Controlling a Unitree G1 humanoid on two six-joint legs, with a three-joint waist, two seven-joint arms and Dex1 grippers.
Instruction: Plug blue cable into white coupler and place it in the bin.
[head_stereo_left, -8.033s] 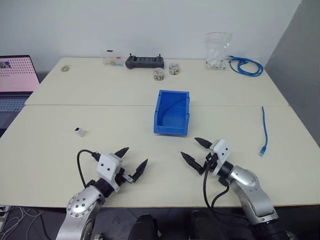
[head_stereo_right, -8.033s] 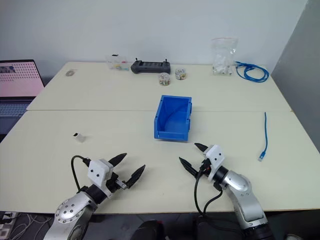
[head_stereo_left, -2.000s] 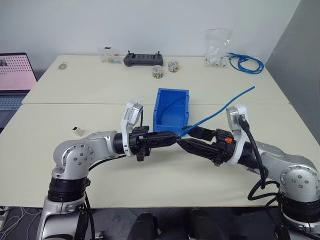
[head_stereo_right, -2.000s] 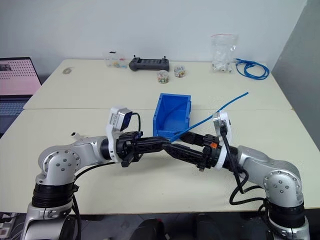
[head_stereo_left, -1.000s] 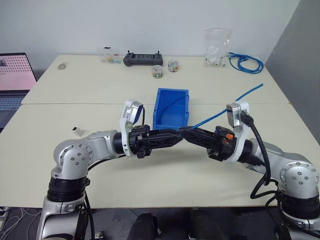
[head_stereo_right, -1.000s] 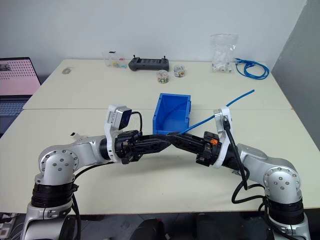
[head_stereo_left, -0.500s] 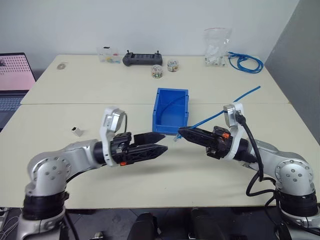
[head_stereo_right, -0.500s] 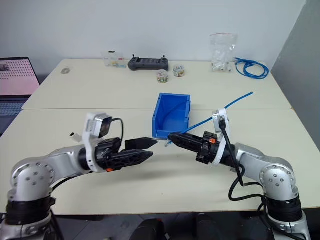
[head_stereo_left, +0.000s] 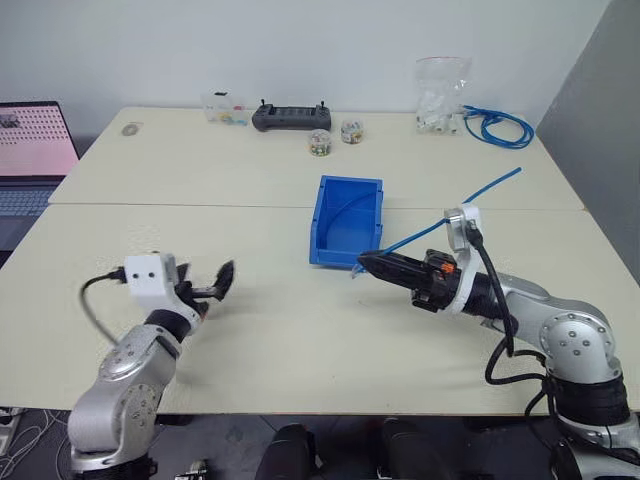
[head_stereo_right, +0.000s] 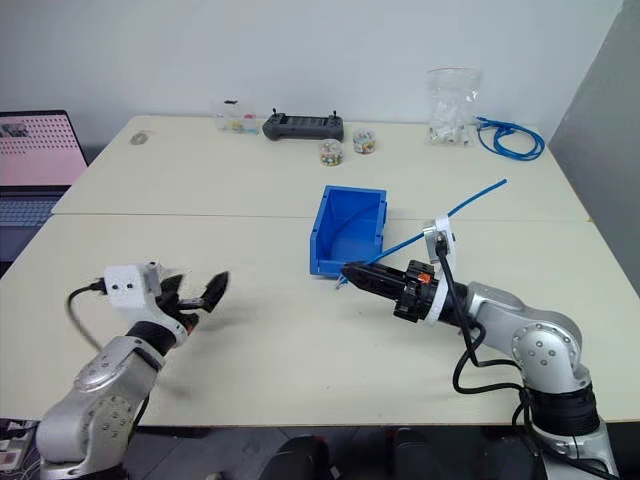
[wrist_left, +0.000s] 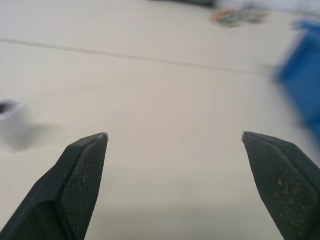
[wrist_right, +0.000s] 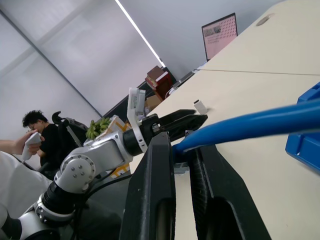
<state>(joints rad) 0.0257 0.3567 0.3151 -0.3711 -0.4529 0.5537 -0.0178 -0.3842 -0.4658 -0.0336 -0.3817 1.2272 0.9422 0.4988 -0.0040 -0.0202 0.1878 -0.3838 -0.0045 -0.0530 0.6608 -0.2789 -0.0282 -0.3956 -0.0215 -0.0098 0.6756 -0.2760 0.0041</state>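
Grippers come first, nearest the camera. The left gripper (head_stereo_left: 200, 290), which half a second ago hung tip to tip with the right one just in front of the bin (head_stereo_left: 332, 243), has swung away well left of the bin, its fingers spread as wide as they go and empty. The right gripper (head_stereo_left: 368, 264) stays just off the bin's front right corner, fingers pinched tight on the cable (head_stereo_left: 455, 212) near its plug end; the rest of the cable rises up and away past the bin's right side. To my eye the left arm has let go of the shared work and is heading for the coupler (wrist_left: 10, 116), so plugging is not yet done. That coupler is a blurred pale block in the left wrist view, probably the small one far left of the bin. The cable's plug sticks out just past the right fingertips.
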